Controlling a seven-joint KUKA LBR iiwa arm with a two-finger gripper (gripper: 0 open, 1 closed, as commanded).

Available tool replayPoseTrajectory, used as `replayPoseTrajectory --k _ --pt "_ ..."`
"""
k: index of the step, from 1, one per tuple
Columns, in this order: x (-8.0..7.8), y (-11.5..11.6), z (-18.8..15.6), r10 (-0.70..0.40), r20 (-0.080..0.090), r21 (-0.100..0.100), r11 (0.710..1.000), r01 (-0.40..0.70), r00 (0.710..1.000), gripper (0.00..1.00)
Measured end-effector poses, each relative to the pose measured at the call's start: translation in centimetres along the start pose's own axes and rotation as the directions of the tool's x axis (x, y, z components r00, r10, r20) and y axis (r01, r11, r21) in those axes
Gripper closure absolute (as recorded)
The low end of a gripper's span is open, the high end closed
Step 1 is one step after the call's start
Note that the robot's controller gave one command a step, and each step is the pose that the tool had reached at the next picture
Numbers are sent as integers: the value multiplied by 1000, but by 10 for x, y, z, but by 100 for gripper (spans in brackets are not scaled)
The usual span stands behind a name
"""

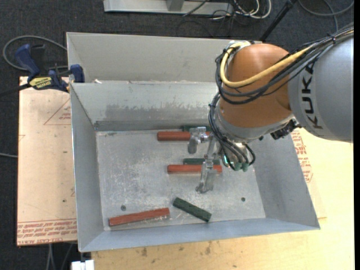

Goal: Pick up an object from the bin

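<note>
The red bar (180, 169) lying in the middle of the bin (84, 162) is straddled by the gripper (196, 169). The fingers are spread wide, one on the bar's far side and one on its near side. The bar is not clamped and lies flat on the floor. Whether the fingertips touch the floor cannot be told. A dark green bar (194, 161) lies just beside the red bar on its far side. A second red bar (173, 135) is seen by the far wall. A third red bar (139, 217) and another green bar (192, 209) are near the front wall, well apart from the gripper.
</note>
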State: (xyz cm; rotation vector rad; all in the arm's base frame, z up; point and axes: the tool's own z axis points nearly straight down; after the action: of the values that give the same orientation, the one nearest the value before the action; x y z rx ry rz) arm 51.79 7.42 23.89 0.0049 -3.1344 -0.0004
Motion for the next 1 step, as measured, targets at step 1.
replayPoseTrajectory --k 1 --pt "1 -22 172 -46 1 -1 999 46 999 0"
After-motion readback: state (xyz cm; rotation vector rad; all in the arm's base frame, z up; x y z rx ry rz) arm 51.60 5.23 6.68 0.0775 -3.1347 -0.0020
